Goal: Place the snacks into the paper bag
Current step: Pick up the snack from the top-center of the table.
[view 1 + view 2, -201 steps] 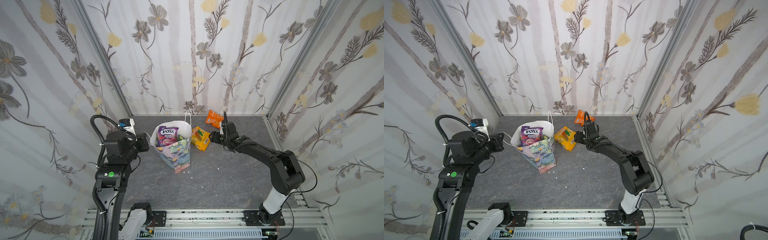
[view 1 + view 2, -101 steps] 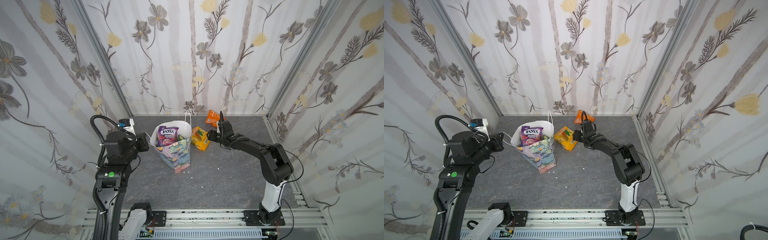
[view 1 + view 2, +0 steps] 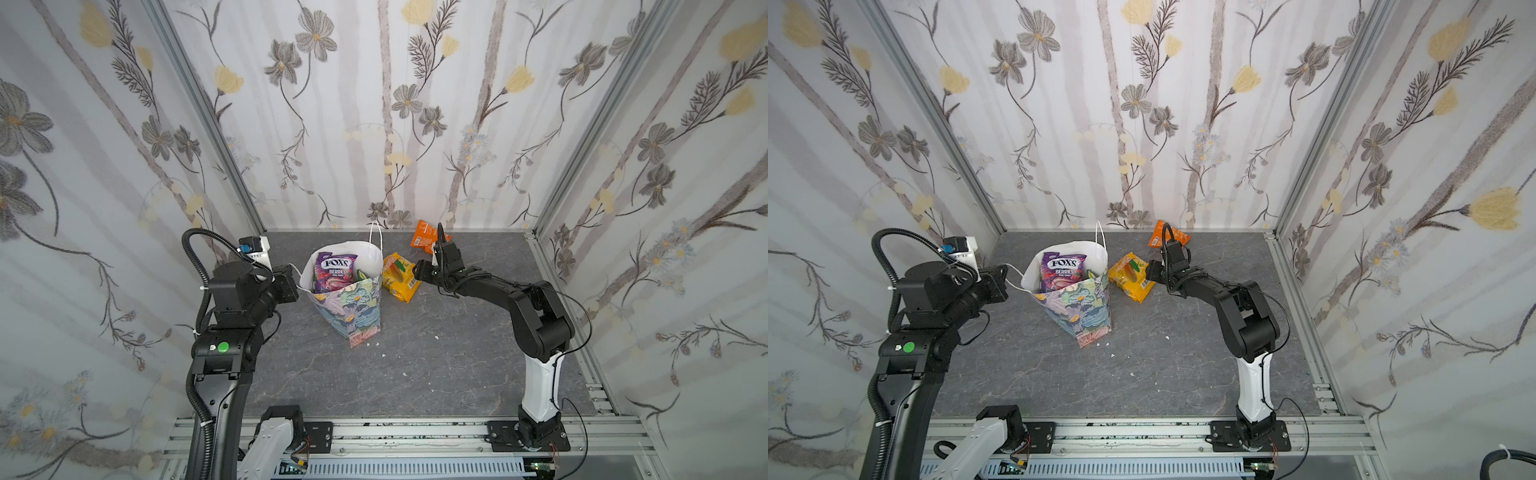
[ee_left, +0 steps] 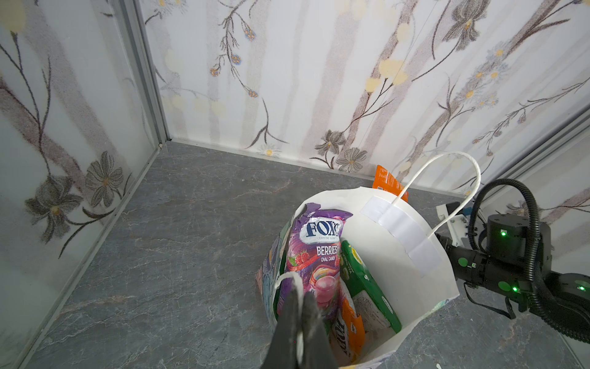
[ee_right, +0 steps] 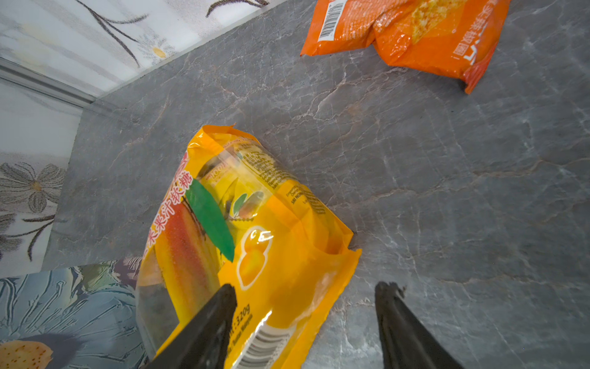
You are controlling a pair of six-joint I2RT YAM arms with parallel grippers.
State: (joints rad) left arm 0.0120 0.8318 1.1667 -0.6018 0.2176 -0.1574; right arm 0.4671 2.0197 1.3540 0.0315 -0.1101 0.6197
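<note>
In both top views the paper bag (image 3: pixel 353 307) is standing just beside a yellow packet (image 3: pixel 398 277), in the left wrist view the left gripper (image 4: pixel 300 295) is pinching the bag's cord handle (image 4: pixel 292 275), and in the right wrist view the right gripper (image 5: pixel 306 289) is gaping wide over that packet.

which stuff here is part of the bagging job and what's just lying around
Job: paper bag; purple packet and green packet inside it; yellow packet beside it; orange packet by the back wall; left end effector shut on the bag's handle; right end effector open over the yellow packet's edge.
Lying about: white scraps on the tabletop.
</note>
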